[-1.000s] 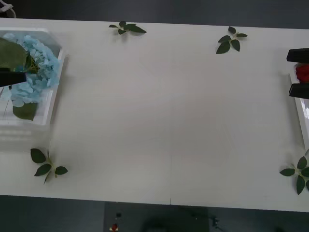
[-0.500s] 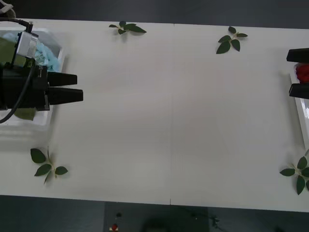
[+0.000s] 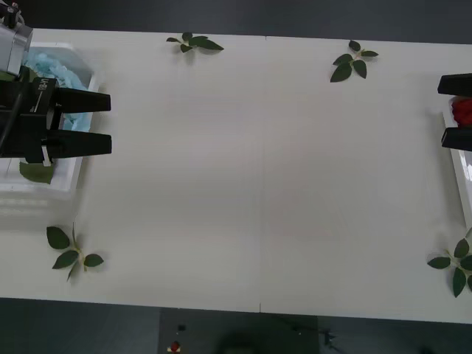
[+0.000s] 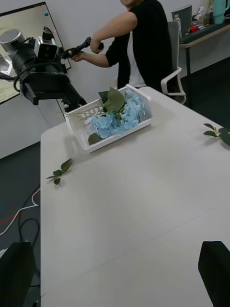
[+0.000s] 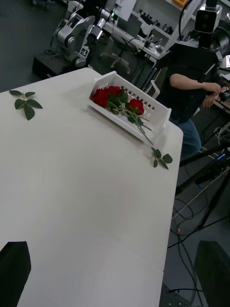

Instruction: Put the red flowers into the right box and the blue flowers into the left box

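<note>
The blue flowers (image 3: 53, 65) lie in the left box (image 3: 44, 189) at the table's far left; the right wrist view shows these blue flowers (image 4: 116, 120) heaped with large leaves in the left box (image 4: 143, 121). My left gripper (image 3: 103, 122) hovers over that box's inner edge, open and empty, black fingers pointing toward the table's middle. The red flowers (image 3: 462, 110) lie in the right box (image 3: 462, 174) at the right edge. In the left wrist view the red flowers (image 5: 111, 96) fill the right box (image 5: 160, 115). My right gripper (image 3: 451, 110) stands open above them, holding nothing.
Loose leaf sprigs lie at the back (image 3: 195, 43), the back right (image 3: 354, 63), the front left (image 3: 71, 251) and the front right (image 3: 457, 267). The wide white table (image 3: 258, 184) stretches between the two boxes.
My left arm swung in over the left box, then drew back a little toward the rear left, and its fingers stayed wide apart. The right gripper has stayed still.
</note>
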You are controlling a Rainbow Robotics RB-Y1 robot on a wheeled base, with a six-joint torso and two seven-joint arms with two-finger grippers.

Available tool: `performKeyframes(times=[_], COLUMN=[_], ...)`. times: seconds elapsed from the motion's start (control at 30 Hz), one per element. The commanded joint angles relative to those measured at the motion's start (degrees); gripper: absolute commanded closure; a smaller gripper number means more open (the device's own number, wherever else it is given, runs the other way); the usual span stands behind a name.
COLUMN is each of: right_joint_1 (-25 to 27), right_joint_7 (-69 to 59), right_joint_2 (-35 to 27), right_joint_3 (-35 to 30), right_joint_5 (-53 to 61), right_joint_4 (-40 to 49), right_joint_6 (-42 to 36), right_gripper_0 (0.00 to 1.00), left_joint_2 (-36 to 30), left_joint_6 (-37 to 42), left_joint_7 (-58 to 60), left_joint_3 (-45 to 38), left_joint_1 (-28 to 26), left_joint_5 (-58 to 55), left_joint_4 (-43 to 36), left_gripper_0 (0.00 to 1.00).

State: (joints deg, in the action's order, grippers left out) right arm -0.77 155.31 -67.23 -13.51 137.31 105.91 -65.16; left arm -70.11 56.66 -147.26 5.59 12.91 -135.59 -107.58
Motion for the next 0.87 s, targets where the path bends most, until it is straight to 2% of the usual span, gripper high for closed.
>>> performKeyframes(times=[0.03,0.87], right_joint_1=[-0.55,-0.55], right_joint_7=[-0.31,-0.31], right_joint_2=[-1.24,-1.24], right_joint_3=[-0.91,-0.91], right_joint_5=[0.86,0.86], right_joint_4=[1.23,1.23], right_joint_6=[-0.05,-0.05], right_gripper_0=[0.00,0.00], left_joint_2=[-0.82,0.58], left_joint_6=[0.20,-0.24], left_joint_7=[-3.56,-4.53], left_joint_3=[-0.23,-0.14], left_joint_1=[1.06,0.97], left_joint_5=[-0.38,-3.45], left_joint_4=[-1.58,-1.67], left_gripper_0=[0.00,0.00])
